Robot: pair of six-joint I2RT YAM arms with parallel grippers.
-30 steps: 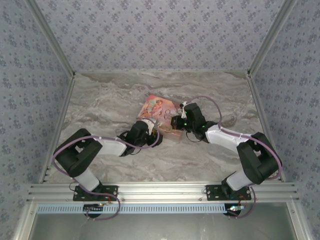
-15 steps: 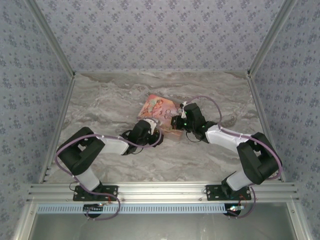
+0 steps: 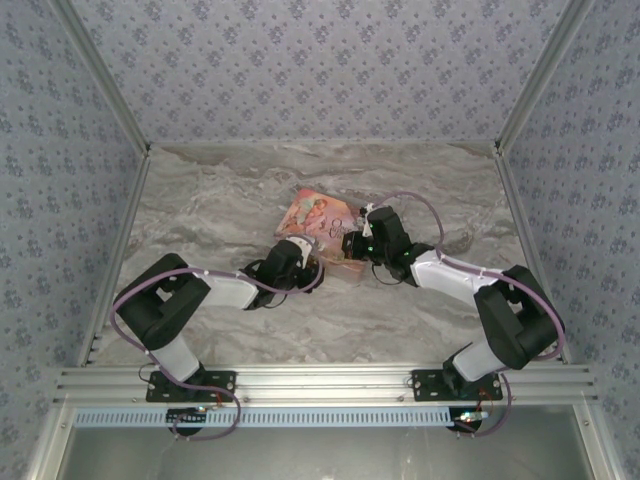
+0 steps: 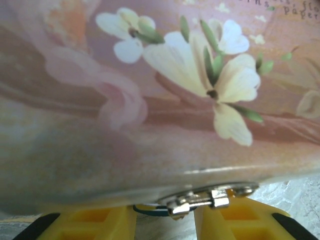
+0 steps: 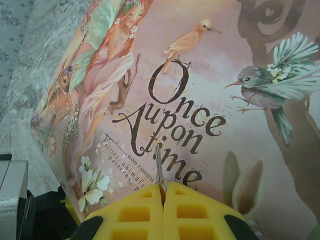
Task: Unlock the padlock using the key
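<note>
1. Nudged left pincer (image 4: 165, 222) up to the pink box (image 4: 150, 100) since a second ago, narrowing it; jaws apart, straddling the metal clasp (image 4: 200, 197).
2. Of the padlock (image 4: 150, 211), only a thin dark loop under that clasp; body hidden.
3. Right pincer (image 5: 162, 192) pressed together on the key (image 5: 158, 165), above the box.
4. Risk: squeezing the clasp instead of the lock, or dragging the box.
5. Crowded between both pincers; open table (image 3: 220, 200) left and behind.
</note>
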